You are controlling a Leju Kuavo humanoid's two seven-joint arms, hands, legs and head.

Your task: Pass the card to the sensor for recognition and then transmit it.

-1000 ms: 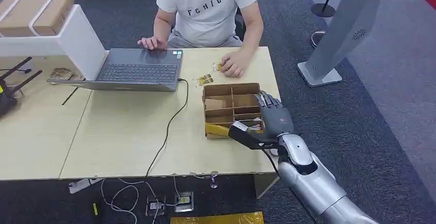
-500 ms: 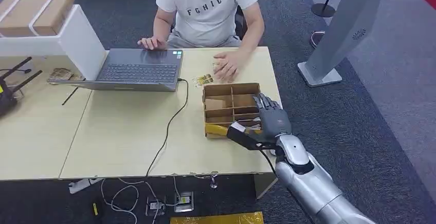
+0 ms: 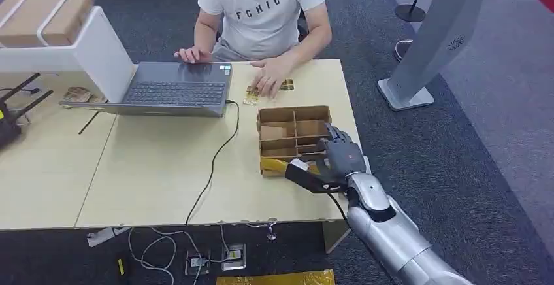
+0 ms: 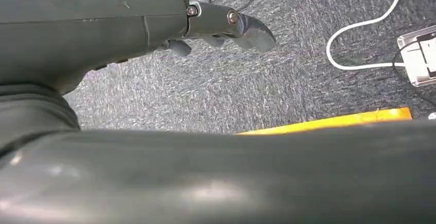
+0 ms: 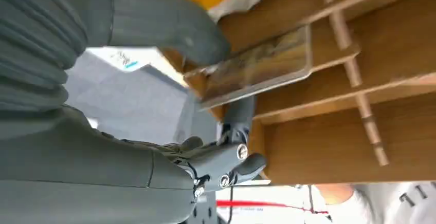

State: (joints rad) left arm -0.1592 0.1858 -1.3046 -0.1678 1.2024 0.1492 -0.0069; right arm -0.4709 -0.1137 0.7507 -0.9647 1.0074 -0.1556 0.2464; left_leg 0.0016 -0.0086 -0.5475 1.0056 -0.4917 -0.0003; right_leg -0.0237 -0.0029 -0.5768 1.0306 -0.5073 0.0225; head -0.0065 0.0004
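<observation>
A divided cardboard box [image 3: 292, 111] stands on the table's near right part. My right hand [image 3: 338, 156] reaches into its nearest compartments. In the right wrist view the thumb and a finger pinch a glossy brownish card [image 5: 257, 67] just above the box's dividers [image 5: 355, 54]. My left hand [image 4: 216, 26] hangs beside my body over the grey carpet and holds nothing. A person in a white T-shirt [image 3: 261, 10] sits across the table, with one hand [image 3: 266, 79] on loose cards [image 3: 285, 85] beside the laptop.
An open grey laptop [image 3: 176, 90] sits at the table's far side, its black cable [image 3: 215, 161] running to the near edge. A white stand with cardboard boxes [image 3: 46, 17] is at the far left. A grey kiosk base [image 3: 405, 92] stands on the carpet to the right.
My right hand has shifted slightly left and nearer over the box's front compartments. The person's hand has slid left across the table, from the cards by the edge toward the laptop.
</observation>
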